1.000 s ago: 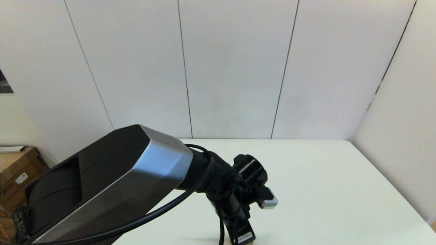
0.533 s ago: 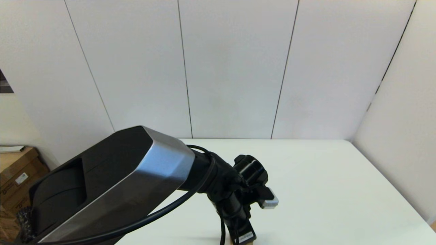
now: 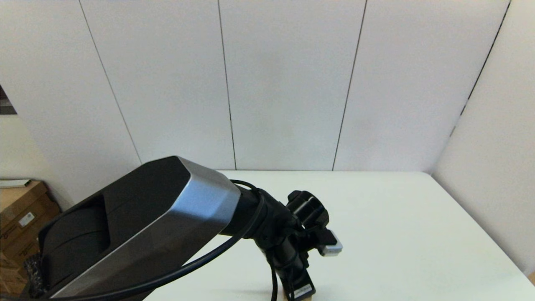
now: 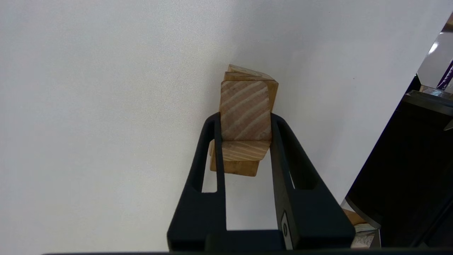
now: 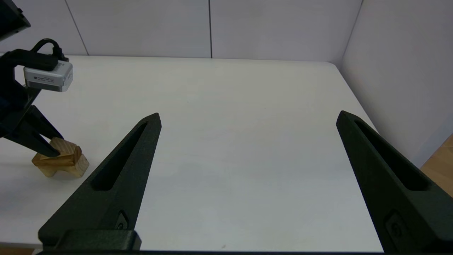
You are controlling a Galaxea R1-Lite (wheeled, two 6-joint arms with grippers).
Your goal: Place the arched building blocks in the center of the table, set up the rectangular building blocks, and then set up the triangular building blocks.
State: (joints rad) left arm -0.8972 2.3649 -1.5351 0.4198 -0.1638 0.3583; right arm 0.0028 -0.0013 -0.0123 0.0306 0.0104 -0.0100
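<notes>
We see the left gripper with its jaws clenched on the wedge, one black finger pressed to each side of the striped face. Beneath the wedge lies a stack: a darker slab shows at one side, and the pale arch block rests on the table below, its cut-out visible in the right wrist view. From there the left gripper reaches down onto the top of that stack, which stands toward the near edge of the table, on the robot's left of the open white surface. We judge that the last step is in hand, the wedge being seated on the slab; whether it already bears on the slab or hangs just above we cannot tell. The next move would call for a gentle opening of the fingers and a straight lift clear, since any sideways drag could shift the stack. The right gripper hangs idle with jaws spread wide, well apart from the blocks. In the head view the left arm hides nearly all of the stack; only a sliver of wood shows at the bottom edge.
</notes>
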